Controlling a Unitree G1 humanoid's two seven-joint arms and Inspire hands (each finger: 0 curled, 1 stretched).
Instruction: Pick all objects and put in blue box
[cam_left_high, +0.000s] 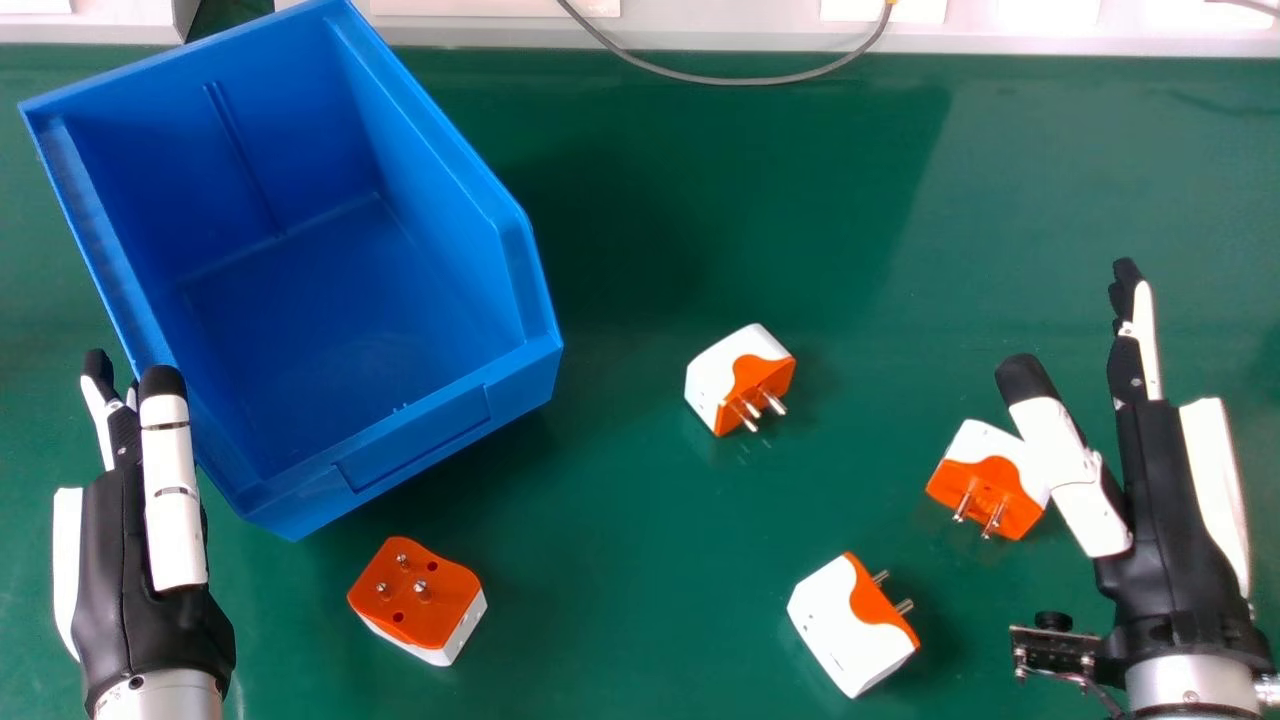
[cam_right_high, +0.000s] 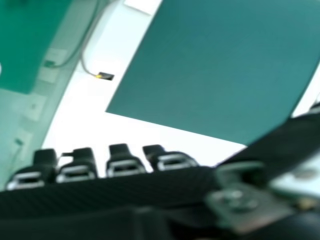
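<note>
Four chunky orange-and-white plastic plug adapters (cam_left_high: 440, 600) with metal pins are spread with gaps between, near and right of the big blue plastic box (cam_left_high: 430, 430) on the green bench (cam_left_high: 620, 600). Left robot hand (cam_left_high: 130, 610) and right robot hand (cam_left_high: 1165, 520) are held wide open, fingers straight, nothing gripped.

1. Head view: looks from above the work, forward and steeply down. At moderate range, coverage extends from the flat, glossy green tabletop (cam_left_high: 620, 600) to the pale grey, straight-edged border (cam_left_high: 480, 33) at its far side.
2. Right hand view: looks from the black and white right hand (cam_left_high: 1160, 480) outward past its black, blunt fingertips (cam_right_high: 119, 151). These sit close to the lens; flat surfaces lie farther off, at a slant.
3. Overlap: each view includes green surface, pale border and thin, curved grey cable (cam_left_high: 700, 78). Exact shared extent: cannot be determined.
</note>
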